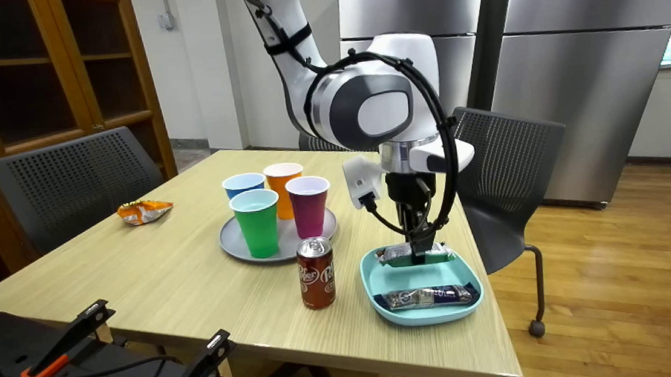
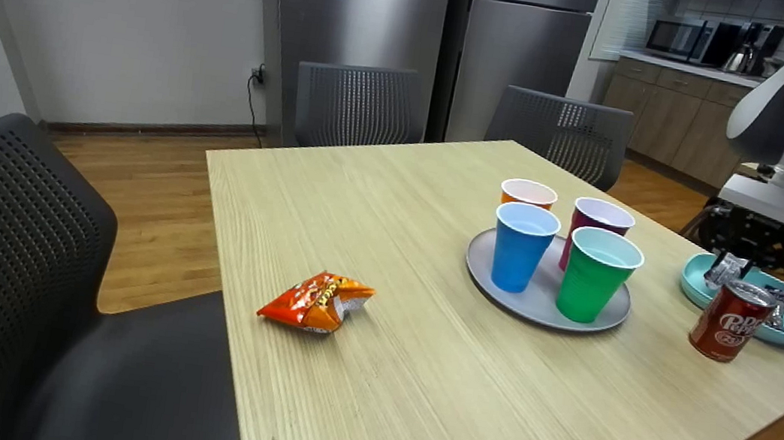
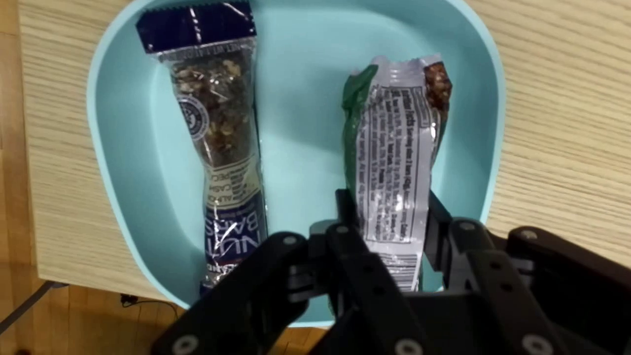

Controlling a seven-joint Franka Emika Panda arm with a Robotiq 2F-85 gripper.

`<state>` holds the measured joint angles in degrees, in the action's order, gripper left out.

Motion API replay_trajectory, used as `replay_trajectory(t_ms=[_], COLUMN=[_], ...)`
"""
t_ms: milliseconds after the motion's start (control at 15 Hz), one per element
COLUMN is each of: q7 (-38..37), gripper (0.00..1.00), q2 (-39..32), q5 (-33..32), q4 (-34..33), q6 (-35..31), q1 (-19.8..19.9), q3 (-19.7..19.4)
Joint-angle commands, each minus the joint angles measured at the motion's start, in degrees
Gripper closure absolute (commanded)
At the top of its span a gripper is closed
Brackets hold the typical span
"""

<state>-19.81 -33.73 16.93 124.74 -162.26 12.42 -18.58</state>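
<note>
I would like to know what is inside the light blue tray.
A nut bar lies in the tray, and the gripper holds a green-wrapped bar over or on its bottom; I cannot tell which. What is directly beneath both bars is covered.

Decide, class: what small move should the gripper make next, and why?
Probably a small opening of the fingers, to release the bar into the tray: the gripper has its fingers against both sides of the green-edged bar, and the nut bar lies apart from it in the teal tray, so a snag between the two seems unlikely.
</note>
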Motion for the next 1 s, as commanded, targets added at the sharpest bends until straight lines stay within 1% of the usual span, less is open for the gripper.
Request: replay_trajectory(t_ms=[0,67,133,200,333,400,467,667,933], q7=[-3.4,-2.9,-2.5,-2.8,-1.7,-0.7,0.3,2.6,7.1], gripper=[0.41,0.4,0.34,0.27,0.12,0.05,0.0,0.0,0.0], q2=[-1.2,-0.4,0.5,1.4,4.2,6.0,8.0,13.4,22.3], q5=[-1.3,-1.3,-1.2,-1.1,-0.8,-1.0,-1.3,-3.2,-8.2], q4=[-1.1,-0.6,0.1,0.5,1.6,2.6,3.7,6.2,11.4], q6=[-0.7,-0.6,-0.9,-0.8,0.4,0.3,0.1,1.0,2.3], q1=[-1.8,-1.7,-1.7,-2.0,-1.2,-1.0,-0.9,-1.3,-1.6], q3=[-1.5,-1.2,-1.0,-1.3,-0.8,-0.5,-0.3,-0.2,0.2])
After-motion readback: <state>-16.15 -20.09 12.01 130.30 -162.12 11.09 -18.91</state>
